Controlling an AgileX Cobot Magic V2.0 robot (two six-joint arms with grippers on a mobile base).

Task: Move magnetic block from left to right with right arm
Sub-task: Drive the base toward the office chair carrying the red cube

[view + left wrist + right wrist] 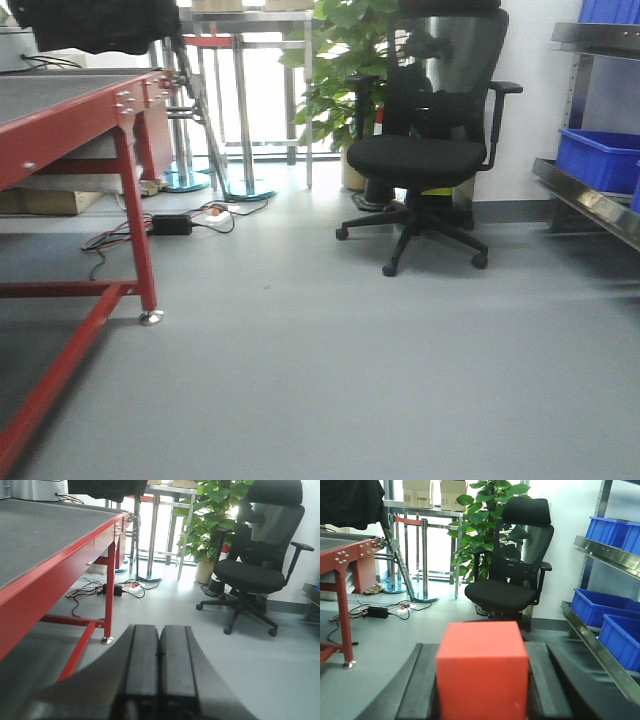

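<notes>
Between the fingers of the right gripper (481, 652) sits the magnetic block (482, 675), apparently pinched on its left and right faces. It looks rigid, light and smooth, so flat, square pressure suits it. The left gripper (159, 632) is pressed together, empty.

We are looking at a red-framed table (60, 105) with a dark grey top, standing on the pale grey floor (330, 380), with its foot (151, 317) resting there. At the far end of the top a silver casing (32, 487) is sitting with black cables beside it. A black power brick (171, 224), a white power strip (216, 212) and loose cables are lying on the floor near the table. A black office chair (425, 150) is standing further right, beside a plant pot (204, 572). On the right, steel shelves (590, 205) are carrying blue bins (600, 158). Behind, cardboard boxes (417, 492) are sitting on a steel table (427, 513)
</notes>
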